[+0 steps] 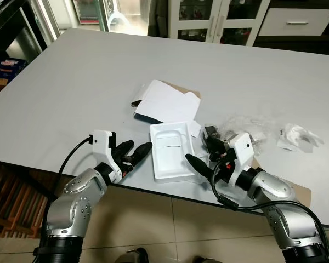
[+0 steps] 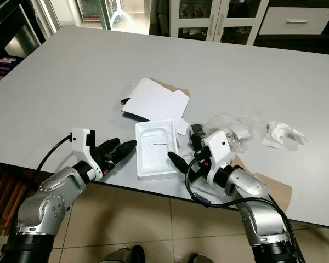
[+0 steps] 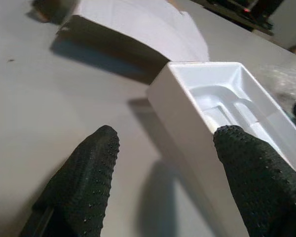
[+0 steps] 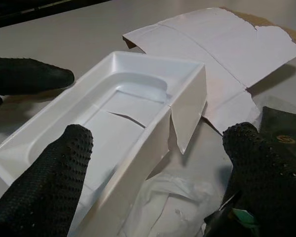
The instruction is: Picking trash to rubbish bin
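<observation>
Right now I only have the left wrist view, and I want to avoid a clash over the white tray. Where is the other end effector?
Observer: The right end effector is at the white tray's opposite long side, fingers open.
Operator: Anything else near it on that side?
Observer: Yes, a dark packet and clear crumpled plastic lie just beyond the tray.
Operator: Is the tray intact over there?
Observer: No, the right wrist view shows its wall split near one corner.
Operator: More trash further out?
Observer: A crumpled white wrapper lies apart, further to the robot's right on the table.
</observation>
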You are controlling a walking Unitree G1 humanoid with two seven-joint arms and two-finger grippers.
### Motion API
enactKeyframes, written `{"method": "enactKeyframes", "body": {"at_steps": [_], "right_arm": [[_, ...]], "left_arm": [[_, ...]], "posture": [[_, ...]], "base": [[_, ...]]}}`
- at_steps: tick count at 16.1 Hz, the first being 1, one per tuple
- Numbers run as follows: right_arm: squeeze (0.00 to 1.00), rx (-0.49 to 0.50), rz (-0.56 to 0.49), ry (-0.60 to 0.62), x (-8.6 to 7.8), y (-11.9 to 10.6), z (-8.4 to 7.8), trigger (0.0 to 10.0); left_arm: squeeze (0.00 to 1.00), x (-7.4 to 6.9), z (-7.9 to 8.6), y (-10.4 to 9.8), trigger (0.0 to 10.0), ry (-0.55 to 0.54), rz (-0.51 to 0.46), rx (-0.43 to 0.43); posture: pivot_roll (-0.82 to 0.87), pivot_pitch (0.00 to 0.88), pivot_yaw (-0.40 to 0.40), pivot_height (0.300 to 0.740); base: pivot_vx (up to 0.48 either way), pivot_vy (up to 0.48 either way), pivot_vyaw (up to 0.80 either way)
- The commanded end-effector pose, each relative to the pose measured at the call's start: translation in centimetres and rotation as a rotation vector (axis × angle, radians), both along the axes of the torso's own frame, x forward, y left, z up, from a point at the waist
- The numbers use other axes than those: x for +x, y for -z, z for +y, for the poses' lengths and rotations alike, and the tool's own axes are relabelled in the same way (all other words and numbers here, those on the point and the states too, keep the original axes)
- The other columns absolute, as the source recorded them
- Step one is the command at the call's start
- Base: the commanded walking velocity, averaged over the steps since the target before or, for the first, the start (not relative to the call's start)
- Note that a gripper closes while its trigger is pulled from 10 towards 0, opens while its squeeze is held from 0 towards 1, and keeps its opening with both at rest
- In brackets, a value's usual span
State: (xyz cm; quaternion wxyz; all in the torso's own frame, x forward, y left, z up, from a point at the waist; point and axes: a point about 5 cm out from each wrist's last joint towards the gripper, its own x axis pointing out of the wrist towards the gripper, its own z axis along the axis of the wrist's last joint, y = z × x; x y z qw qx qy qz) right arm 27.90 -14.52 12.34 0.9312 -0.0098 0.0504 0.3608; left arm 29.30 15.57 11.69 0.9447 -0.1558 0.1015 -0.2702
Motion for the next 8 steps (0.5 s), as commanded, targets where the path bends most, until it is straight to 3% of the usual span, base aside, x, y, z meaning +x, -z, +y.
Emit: {"method": "enactKeyframes", "body": {"at_steps": [1,5,8], "right_arm": [[0.00,0.014,0.019,-0.012,-0.4,0.3,0.1,10.0],[0.00,0.016,0.025,-0.007,-0.3,0.4,0.2,10.0],[0.00,0.021,0.024,-0.008,-0.2,0.5,0.5,10.0]], "left_arm": [[0.00,-0.2,0.7,-0.7,10.0,0.015,-0.038,0.048],[0.00,-0.3,2.9,-1.4,10.0,-0.022,-0.051,0.120],[0.00,-0.2,2.6,-1.9,10.0,0.005,-0.063,0.102]], "posture": [[-0.05,0.145,0.027,0.740],[-0.04,0.146,0.031,0.740],[-0.04,0.144,0.033,0.740]], "base": [[0.000,0.000,0.00],[0.000,0.000,0.00],[0.000,0.000,0.00]]}}
